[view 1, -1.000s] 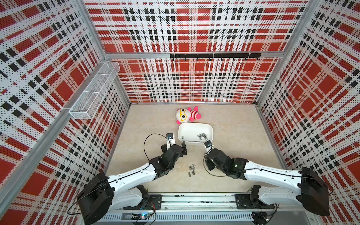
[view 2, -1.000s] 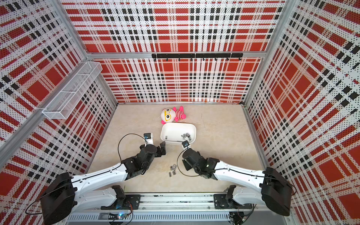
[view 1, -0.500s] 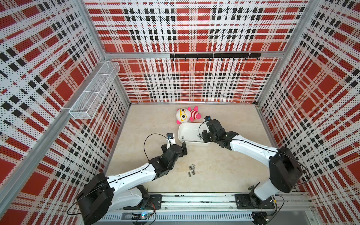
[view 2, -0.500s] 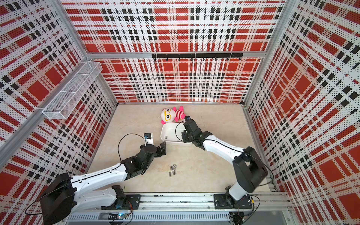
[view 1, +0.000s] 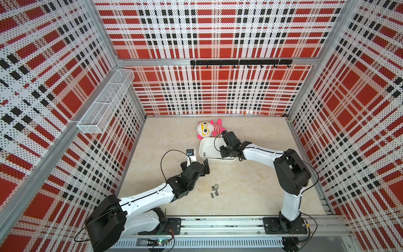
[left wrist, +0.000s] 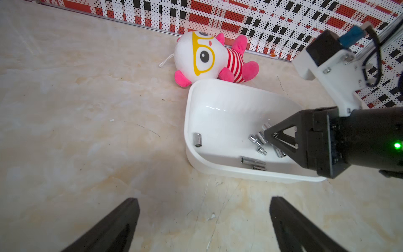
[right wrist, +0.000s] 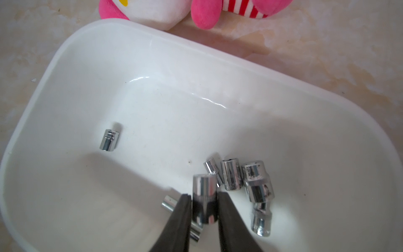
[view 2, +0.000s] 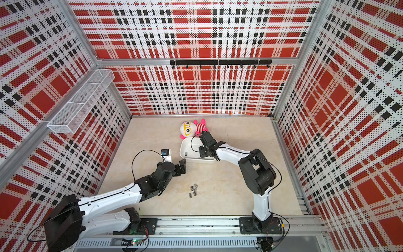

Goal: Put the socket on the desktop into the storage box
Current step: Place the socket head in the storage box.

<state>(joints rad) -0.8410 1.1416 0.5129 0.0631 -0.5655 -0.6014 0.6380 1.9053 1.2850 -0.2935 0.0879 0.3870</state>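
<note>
Red, black and white plaid perforated walls enclose the beige veined desktop, with a white wire basket on the left wall and a black hook rail across the back. In both top views the storage box sits just beside a plush doll. The right gripper reaches down into the box, and a cluster of loose sockets lies on the desktop between the arms, well apart from the box. The left gripper hovers near the box. The left wrist view shows its fingers spread wide above bare desktop, holding nothing. In the right wrist view the right gripper's fingers closely flank one socket above the box floor. Whether they actually pinch it, I cannot tell. Several boxed sockets lie beside it, and one more lies apart from them.
</note>
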